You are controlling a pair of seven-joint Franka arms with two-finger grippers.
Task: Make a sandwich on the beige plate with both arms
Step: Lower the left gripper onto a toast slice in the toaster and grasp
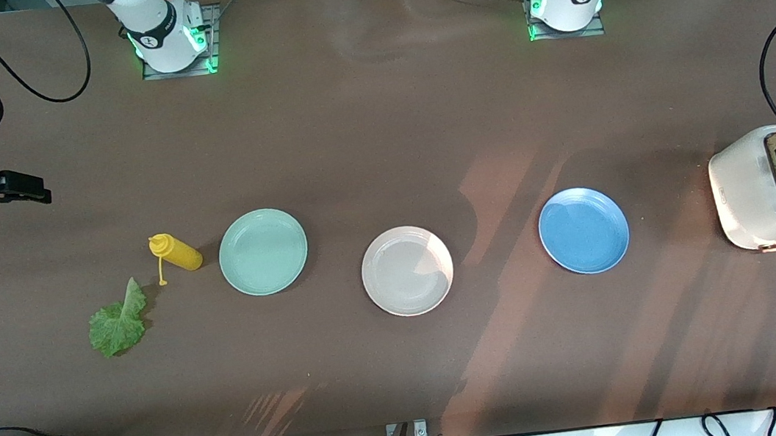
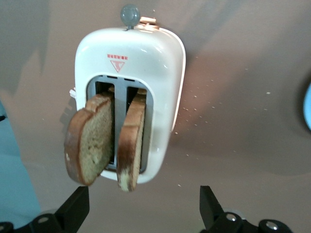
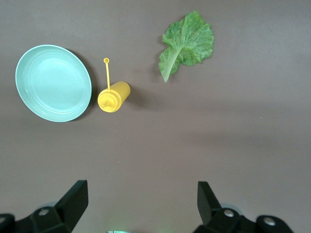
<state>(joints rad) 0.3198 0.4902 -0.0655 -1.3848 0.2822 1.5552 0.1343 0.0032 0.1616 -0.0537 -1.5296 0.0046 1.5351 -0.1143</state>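
Lettuce leaf (image 1: 118, 323) lies nearest, beige plate (image 1: 407, 270) bare mid-worktop (image 1: 378, 138) between green plate (image 1: 262, 251) and blue plate (image 1: 583, 229). Left claw (image 2: 144, 206) spread wide, empty, over toaster (image 1: 769, 189) with two toast slices (image 2: 104, 141). Right claw (image 3: 142, 204) spread wide, empty, over bare worktop near mustard bottle (image 1: 176, 251).

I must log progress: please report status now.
Left gripper open over toaster. Right gripper open, waiting. Beige plate bare. Nothing blocking.
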